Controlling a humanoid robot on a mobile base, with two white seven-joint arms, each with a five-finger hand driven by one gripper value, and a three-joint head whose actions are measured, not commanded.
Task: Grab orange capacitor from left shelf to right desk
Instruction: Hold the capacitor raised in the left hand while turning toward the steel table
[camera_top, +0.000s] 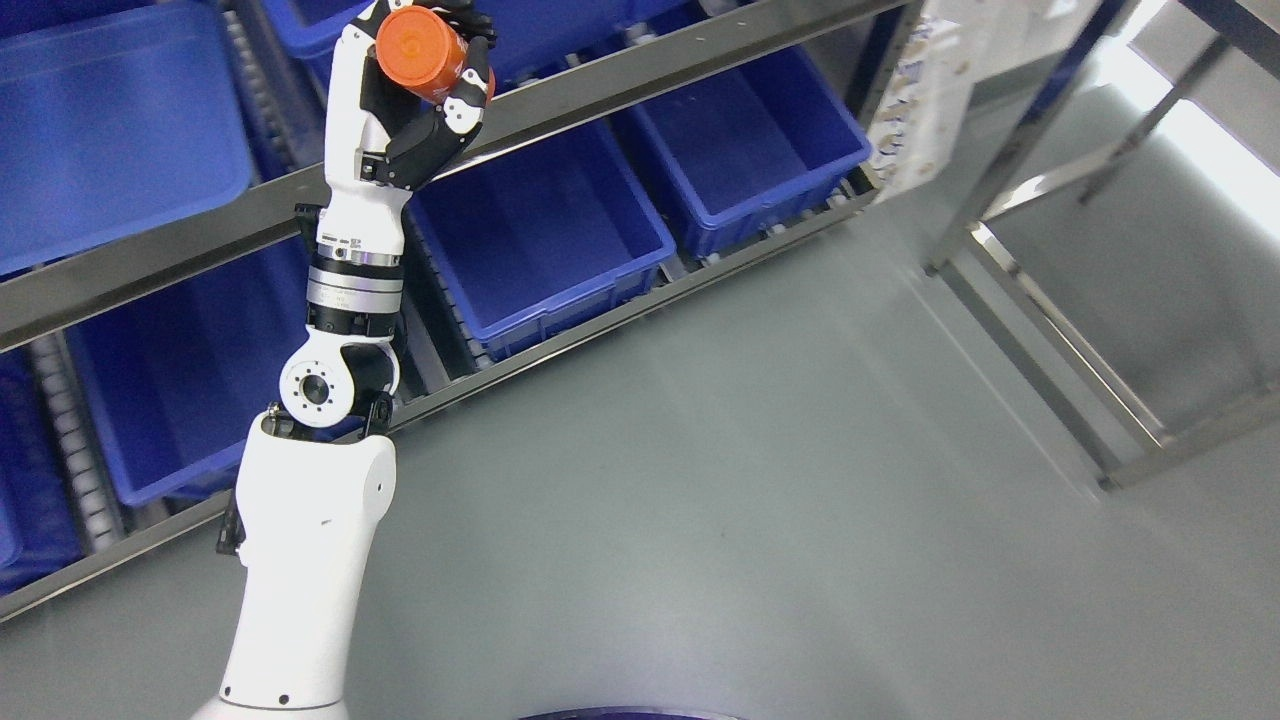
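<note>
One orange capacitor (420, 52) gripped in the left hand (425, 110), fingers wrapped round it, held up by the shelf (600, 75), blue bins (560, 230) behind

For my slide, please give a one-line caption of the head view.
Left robot hand holds an orange capacitor raised in front of a shelf of blue bins.

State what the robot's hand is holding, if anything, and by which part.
The left hand holds an orange capacitor, its fingers wrapped around the cylinder's side, leaving the round end face clear.
</note>
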